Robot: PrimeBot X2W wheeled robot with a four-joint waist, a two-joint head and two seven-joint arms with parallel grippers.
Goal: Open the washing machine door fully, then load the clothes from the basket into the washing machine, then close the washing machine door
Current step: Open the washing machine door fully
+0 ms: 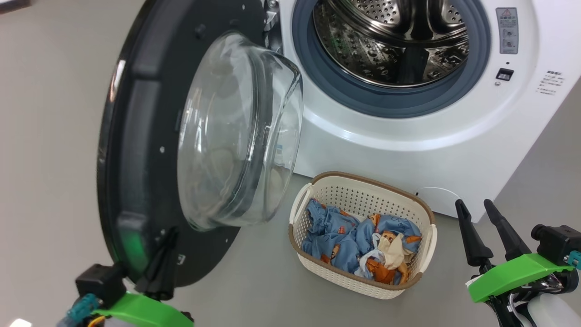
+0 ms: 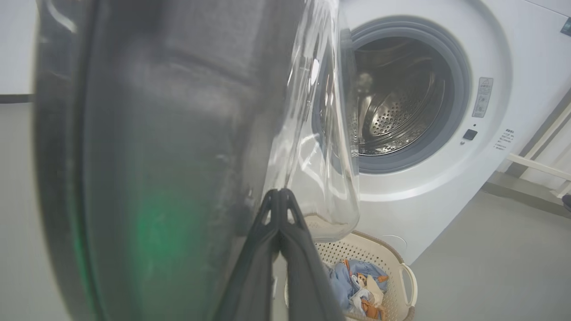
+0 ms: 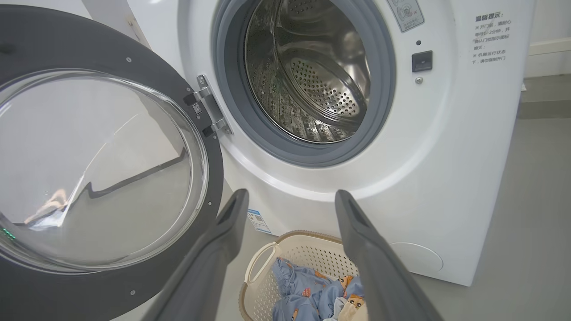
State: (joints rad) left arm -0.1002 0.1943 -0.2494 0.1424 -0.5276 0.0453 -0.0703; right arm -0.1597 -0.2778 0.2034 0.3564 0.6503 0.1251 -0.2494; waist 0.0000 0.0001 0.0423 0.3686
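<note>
Shows the left gripper with fingers pressed together on nothing, tips by the lower black ring of the washing machine door; contact cannot be told. Shows the right gripper spread wide, holding nothing, right of the basket. Finds the door swung out left, upright, glass bowl bulging toward the basket. Finds the basket's long axis lying left-right along the washing machine front, on grey floor, blue clothes inside.

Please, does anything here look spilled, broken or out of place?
Nothing stands out. The washing machine door hangs open on its hinge, the clothes all lie inside the upright basket, and the drum looks undamaged.
</note>
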